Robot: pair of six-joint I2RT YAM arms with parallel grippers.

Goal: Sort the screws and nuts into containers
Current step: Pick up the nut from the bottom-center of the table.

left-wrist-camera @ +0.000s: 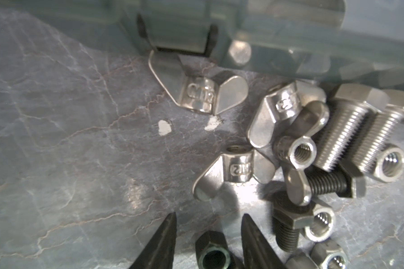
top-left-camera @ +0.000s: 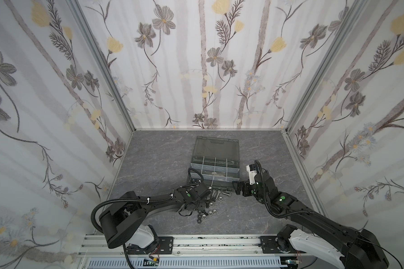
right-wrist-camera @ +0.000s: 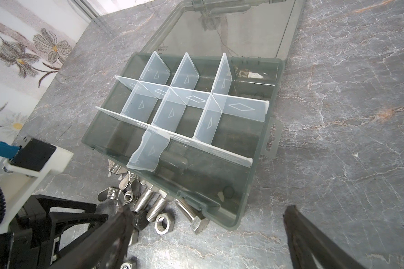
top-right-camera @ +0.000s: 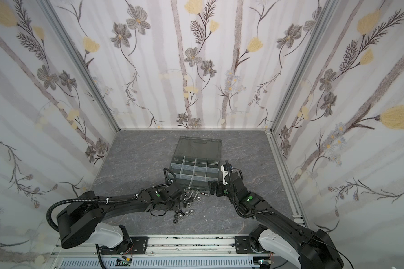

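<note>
top views: both arms reach in from the near rail and meet at a pile of hardware (top-left-camera: 209, 205). it lies on the grey marbled table (top-left-camera: 154, 163), just in front of the organiser case (top-left-camera: 231, 177). at that range the pieces read only as glints and dark dots. the smoky lid (top-left-camera: 216, 146) lies open behind the case.

left wrist view gives the detail. left gripper (left-wrist-camera: 208, 217) is down at the table, its dark tapered fingers (left-wrist-camera: 163, 242) narrowed to straddle a black nut (left-wrist-camera: 214, 255): hexagonal, matte, bright at the bore. a gap shows on one side, so it is not clamped. beside it:
- silver wing nuts (left-wrist-camera: 236, 170) with stamped barrels
- silver screws (left-wrist-camera: 343, 135) with fine threads and hex heads
- two black screws (left-wrist-camera: 327, 182)
- silver hex nuts (left-wrist-camera: 391, 163)
- two white flecks (left-wrist-camera: 165, 127) on the table

the right wrist view looks most closely into the case. its compartments (right-wrist-camera: 229, 130) are split by pale translucent dividers (right-wrist-camera: 184, 74) marked with triangles and diamonds, and the walls are dark and see-through. three silver screws lie against the front wall. right gripper (right-wrist-camera: 207, 208): fingers spread wide near the case's front corner, holding nothing.
</note>
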